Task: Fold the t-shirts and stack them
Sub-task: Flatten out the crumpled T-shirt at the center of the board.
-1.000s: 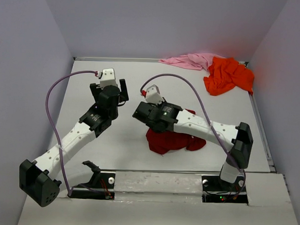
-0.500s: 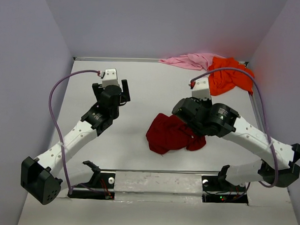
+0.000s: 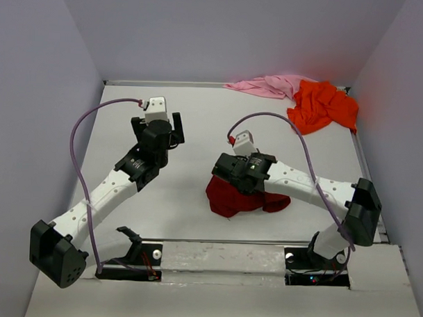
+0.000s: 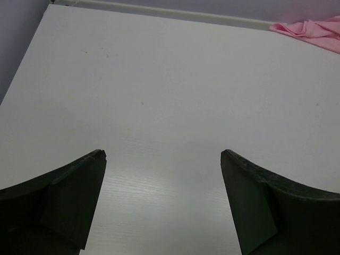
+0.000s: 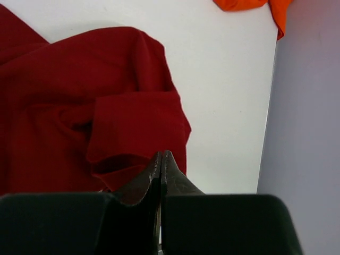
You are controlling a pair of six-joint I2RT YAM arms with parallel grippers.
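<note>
The right claw (image 5: 161,158) is closed: its two fingers meet tip to tip, no cloth shows between them, and it appears to hold nothing. Directly below and ahead of these tips lies the crimson t-shirt (image 5: 79,106). It is a crumpled heap with one flap turned over on itself, and no flat panel, straight edge or clean fold is visible, so this garment is judged not yet folded. Farther out from the right claw, toward the far right corner, the orange t-shirt (image 3: 323,105) lies bunched near the wall. The pink t-shirt (image 3: 266,84) lies just beside it along the far edge, touching or overlapping it. Both are unfolded and well apart from either claw. The left claw (image 4: 162,154) stands wide open and empty above bare table (image 4: 159,79). The crimson t-shirt is well apart to its right, and the pink t-shirt is ahead of it and to the right at the far edge. No garment is folded and no stack exists. What remains is to spread and fold the crimson t-shirt, bring in and fold the orange and pink t-shirts, and pile all three. The task is judged to be at an early stage.
</note>
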